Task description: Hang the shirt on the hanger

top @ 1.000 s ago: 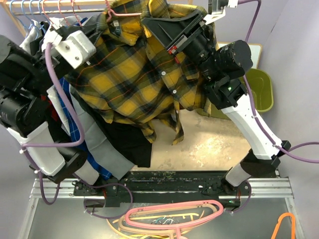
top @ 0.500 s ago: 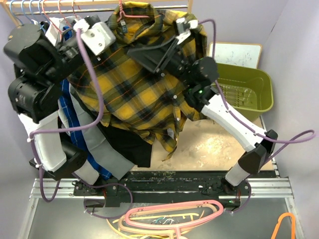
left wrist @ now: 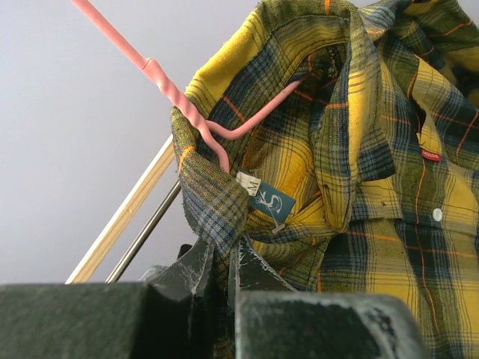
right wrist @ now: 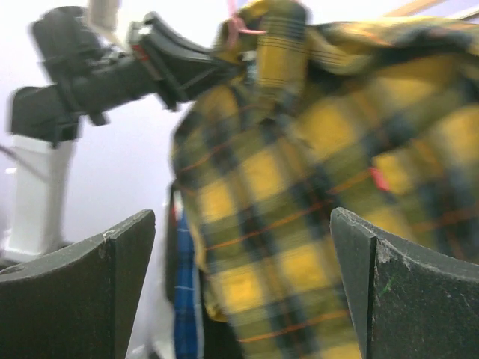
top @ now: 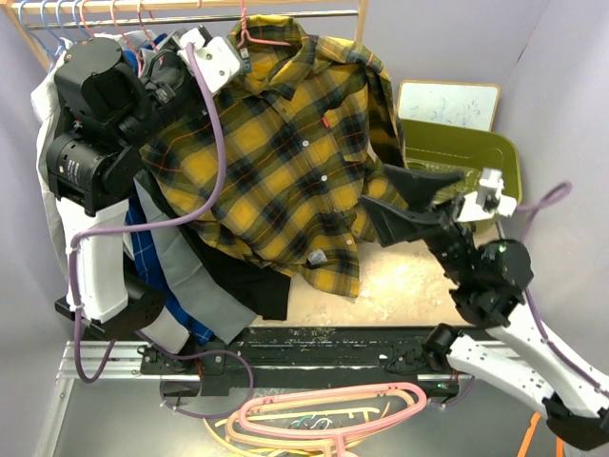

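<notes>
Hanging plaid flannel shirt [top: 276,162], thin wire hanger [left wrist: 176,93]

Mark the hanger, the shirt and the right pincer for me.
hanger [left wrist: 179,101], left wrist view, twisted wire neck.
shirt [top: 276,181], top external view, front panel.
right pincer [right wrist: 241,217], right wrist view, midway between its open fingers.

shirt [left wrist: 359,187] is hiding most of hanger [left wrist: 187,105], only its twisted neck and one bend showing, wire running off the top edge. left fingers [left wrist: 193,273] are sitting with tips buried in collar. right wrist view is coming out blurred, plaid detail unreadable.
</notes>
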Available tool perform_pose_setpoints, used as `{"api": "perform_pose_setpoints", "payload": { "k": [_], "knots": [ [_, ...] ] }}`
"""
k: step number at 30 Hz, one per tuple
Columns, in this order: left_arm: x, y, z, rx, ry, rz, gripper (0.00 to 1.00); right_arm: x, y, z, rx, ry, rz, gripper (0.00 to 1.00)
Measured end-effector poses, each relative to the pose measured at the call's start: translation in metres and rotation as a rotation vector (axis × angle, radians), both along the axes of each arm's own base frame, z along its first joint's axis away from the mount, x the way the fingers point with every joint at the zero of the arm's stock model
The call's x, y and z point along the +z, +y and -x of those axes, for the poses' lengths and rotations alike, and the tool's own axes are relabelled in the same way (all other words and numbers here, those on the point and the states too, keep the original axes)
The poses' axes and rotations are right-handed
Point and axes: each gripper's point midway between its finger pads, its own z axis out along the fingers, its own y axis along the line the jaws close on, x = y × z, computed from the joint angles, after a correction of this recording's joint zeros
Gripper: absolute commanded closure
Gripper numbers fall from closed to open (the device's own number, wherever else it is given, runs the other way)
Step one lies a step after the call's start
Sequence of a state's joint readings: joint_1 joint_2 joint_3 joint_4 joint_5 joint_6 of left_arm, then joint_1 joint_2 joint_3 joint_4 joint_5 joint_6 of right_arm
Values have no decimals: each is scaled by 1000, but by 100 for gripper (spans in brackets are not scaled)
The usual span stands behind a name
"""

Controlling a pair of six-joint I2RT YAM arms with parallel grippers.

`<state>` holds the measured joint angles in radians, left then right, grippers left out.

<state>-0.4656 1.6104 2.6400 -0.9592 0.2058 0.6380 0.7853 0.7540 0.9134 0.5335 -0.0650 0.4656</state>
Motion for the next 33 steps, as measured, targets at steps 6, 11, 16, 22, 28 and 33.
{"api": "perform_pose_setpoints", "payload": {
  "k": [6,11,16,22,28,33],
  "knots": [
    [1,0,3,-4,4,9,100,-91,-24,-30,-204,164,78,0],
    [3,3,10,-8,2,16,100,-181,-16,-70,-334,350,232,0],
    [8,9,21,-8,-10,22,100,-214,-23,-93,-456,414,266,2],
    [10,11,26,-12,-17,25,100,-217,-18,-107,-490,419,234,5],
    [8,11,26,-15,-11,21,100,-244,-11,-113,-482,438,254,57],
    [6,11,26,-18,-4,18,100,-253,5,-114,-409,434,248,100]
  ]
}}
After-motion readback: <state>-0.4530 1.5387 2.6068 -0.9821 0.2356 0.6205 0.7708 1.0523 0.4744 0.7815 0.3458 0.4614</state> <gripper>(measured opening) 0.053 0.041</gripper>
